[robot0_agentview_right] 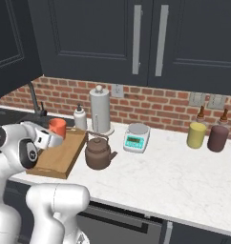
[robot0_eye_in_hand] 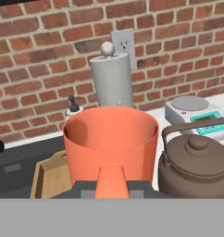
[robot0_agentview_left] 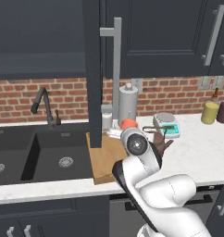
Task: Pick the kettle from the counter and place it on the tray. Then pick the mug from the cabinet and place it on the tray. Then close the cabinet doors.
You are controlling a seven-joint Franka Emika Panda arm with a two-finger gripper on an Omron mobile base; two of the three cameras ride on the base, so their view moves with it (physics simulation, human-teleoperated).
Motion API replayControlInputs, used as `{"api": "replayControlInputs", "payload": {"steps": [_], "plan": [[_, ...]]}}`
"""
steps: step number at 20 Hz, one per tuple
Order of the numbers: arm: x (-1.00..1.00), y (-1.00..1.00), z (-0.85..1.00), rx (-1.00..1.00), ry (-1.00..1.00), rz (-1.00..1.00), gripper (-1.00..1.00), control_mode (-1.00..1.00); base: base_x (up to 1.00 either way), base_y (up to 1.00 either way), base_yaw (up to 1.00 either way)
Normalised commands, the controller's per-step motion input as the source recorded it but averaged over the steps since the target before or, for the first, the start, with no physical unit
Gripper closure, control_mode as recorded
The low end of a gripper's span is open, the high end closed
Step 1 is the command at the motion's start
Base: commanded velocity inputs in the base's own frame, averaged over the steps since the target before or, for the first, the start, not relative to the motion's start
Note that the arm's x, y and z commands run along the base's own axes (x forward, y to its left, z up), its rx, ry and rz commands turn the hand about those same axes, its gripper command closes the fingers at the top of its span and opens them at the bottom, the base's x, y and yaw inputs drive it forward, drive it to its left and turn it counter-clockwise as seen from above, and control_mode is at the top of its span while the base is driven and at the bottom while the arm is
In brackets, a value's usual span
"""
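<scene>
A: Mug [robot0_eye_in_hand: 110, 139] status?

B: Orange-red mug clamped in the gripper [robot0_agentview_right: 54, 137]; jaws pinched on its handle, handle side toward the hand by the look of the hand view. Held upright, mouth up, over the far end of the wooden tray [robot0_agentview_right: 60, 159]. Can't tell if its base touches the tray yet.

A: Kettle?

B: Dark brown kettle [robot0_agentview_right: 98, 153] sits on the white counter [robot0_agentview_right: 184, 176], just right of the tray and touching or nearly touching its rim, not clearly on it. Spout points right toward the green-fronted kitchen scale [robot0_agentview_right: 136, 137]. So the kettle step looks off, or it sits half on the edge; hard to call from here.

A: Why carry the mug that far back?

B: My guess: leaves the near part of the tray free, and keeps the mug clear of the kettle handle arch. Paper towel holder [robot0_agentview_right: 100, 110] and a small soap bottle [robot0_agentview_right: 79, 117] stand just beyond, near the brick wall, so little room further back.

A: Cabinet doors?

B: Right door [robot0_agentview_left: 96, 69] of the cabinet hangs open, edge-on in the left base view, bar handle [robot0_agentview_left: 116, 69] facing right. Not shut yet.

A: Next?

B: Lower, release, lift straight up. Risk: knocking the kettle on the way out.
</scene>
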Motion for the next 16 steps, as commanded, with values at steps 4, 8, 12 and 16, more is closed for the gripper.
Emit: {"api": "replayControlInputs", "payload": {"steps": [4,8,12,16], "plan": [[0.17,0.02,-0.15,0.0,0.0,-0.02,1.0,-1.0,0.0,0.0,0.0],[0.15,0.12,-0.09,0.0,0.0,-0.06,1.0,-1.0,0.0,0.0,0.0],[0.08,0.25,-0.04,0.0,0.0,-0.12,1.0,-1.0,0.0,0.0,0.0],[0.08,0.34,-0.04,0.0,0.0,-0.18,1.0,-1.0,0.0,0.0,0.0]]}}
